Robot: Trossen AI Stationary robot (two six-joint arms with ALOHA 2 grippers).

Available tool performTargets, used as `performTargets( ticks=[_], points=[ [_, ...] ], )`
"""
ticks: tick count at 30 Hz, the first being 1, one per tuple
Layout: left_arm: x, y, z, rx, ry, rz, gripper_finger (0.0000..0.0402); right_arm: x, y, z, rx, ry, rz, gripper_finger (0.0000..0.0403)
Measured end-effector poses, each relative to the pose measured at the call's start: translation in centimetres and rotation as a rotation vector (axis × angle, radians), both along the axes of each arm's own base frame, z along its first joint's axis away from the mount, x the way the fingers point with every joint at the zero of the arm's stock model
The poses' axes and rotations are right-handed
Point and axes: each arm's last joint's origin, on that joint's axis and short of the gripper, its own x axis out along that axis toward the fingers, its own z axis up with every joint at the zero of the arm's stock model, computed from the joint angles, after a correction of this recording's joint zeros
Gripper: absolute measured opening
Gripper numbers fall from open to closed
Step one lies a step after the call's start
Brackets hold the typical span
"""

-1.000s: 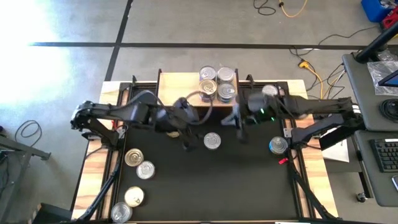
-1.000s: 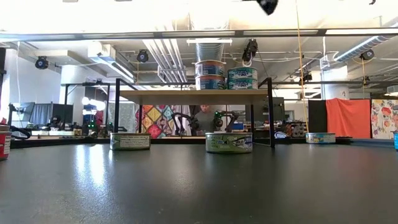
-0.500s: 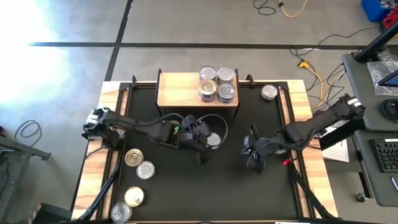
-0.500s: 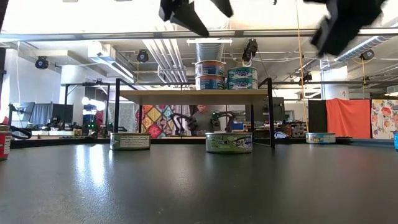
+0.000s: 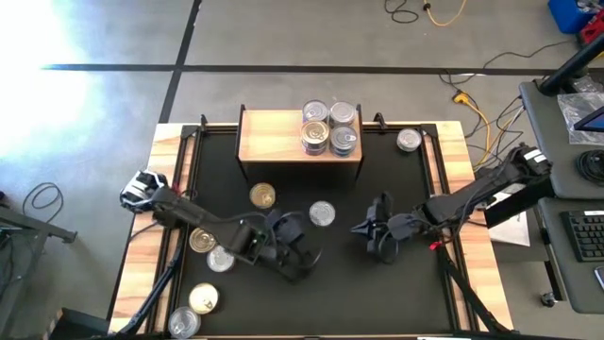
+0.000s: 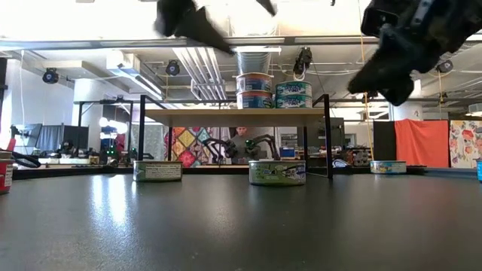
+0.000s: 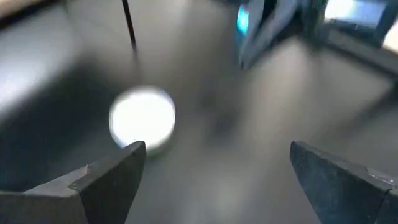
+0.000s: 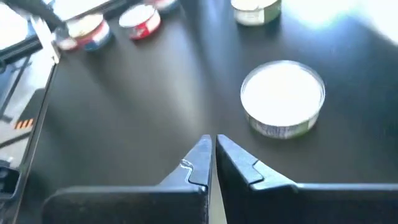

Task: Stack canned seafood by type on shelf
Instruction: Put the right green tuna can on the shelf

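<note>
Standing lid-up, a silver tin lies between the wide-open, empty left pincer and closed, empty right pincer.

Bare tabletop lies open; one can stands between both arms.

Both arms are dark, nearly black, built of slim jointed links with black cables looping beside them. The left arm has a pale grey-white housing at its base end. The right arm shows a small white patch near its far joint. The fingers are dark, wedge-shaped, with bevelled edges.
</note>
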Motion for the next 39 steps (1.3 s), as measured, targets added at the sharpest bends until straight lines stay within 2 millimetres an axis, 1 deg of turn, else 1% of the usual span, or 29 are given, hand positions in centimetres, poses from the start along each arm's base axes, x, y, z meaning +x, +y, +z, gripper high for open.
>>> performTargets(
  ticks=[3,6,9,12,14,16,18,20,21,23,26,28,30,32,36,39],
  points=[
    [-1.2,-0.8,-2.6,-0.067,0.083,-0.044,0.0382,0.7,0.2,-0.5,-0.023,-0.031,0.006,0.0013],
    [-1.9,-1.2,-4.2,-0.163,0.179,-0.128,0.0382,1.4,0.4,-1.4,-0.042,-0.014,0.012,0.0013],
    [-2.1,-1.3,-5.5,-0.185,0.227,-0.152,0.0382,2.0,0.2,-2.5,-0.069,0.026,0.005,0.0013],
    [-1.6,-1.4,-6.2,-0.236,0.177,-0.126,0.0382,2.9,-0.1,-3.4,-0.150,0.071,-0.011,0.0013],
    [-1.2,-1.6,-6.6,-0.248,0.149,-0.132,0.0382,3.8,-0.3,-3.5,-0.191,0.072,-0.049,0.0013],
    [-1.4,-1.6,-7.3,-0.241,0.189,-0.133,0.0382,4.8,-0.6,-3.4,-0.218,0.076,-0.066,0.0013],
    [-2.4,-1.0,-7.5,-0.213,0.263,-0.126,0.0382,6.0,-0.9,-3.0,-0.232,0.069,-0.079,0.0013],
    [-2.8,-0.7,-6.5,-0.199,0.225,-0.130,0.0382,7.2,-1.3,-2.7,-0.262,0.070,-0.083,0.0013],
    [-3.1,-0.5,-6.4,-0.184,0.213,-0.125,0.0382,7.8,-1.5,-2.6,-0.280,0.070,-0.081,0.0013],
    [-3.8,0.0,-6.9,-0.157,0.230,-0.119,0.0382,8.7,-2.0,-2.6,-0.304,0.080,-0.086,0.0013],
    [-5.0,0.7,-7.7,-0.145,0.262,-0.109,0.0382,9.8,-2.9,-3.5,-0.302,0.107,-0.123,0.0013],
    [-5.5,1.0,-7.4,-0.147,0.214,-0.102,0.0382,10.0,-3.5,-4.7,-0.288,0.154,-0.157,0.0013],
    [-6.4,1.4,-7.8,-0.124,0.210,-0.091,0.0378,10.2,-3.9,-5.8,-0.257,0.183,-0.188,0.0013],
    [-7.1,1.7,-8.1,-0.138,0.208,-0.074,0.0372,10.3,-4.0,-6.5,-0.223,0.207,-0.202,0.0013],
    [-8.4,2.4,-8.2,-0.194,0.190,-0.016,0.0357,10.6,-3.7,-7.1,-0.180,0.213,-0.170,0.0013],
    [-9.2,2.9,-8.6,-0.192,0.198,-0.012,0.0345,10.5,-3.1,-7.3,-0.143,0.220,-0.142,0.0013]
  ],
)
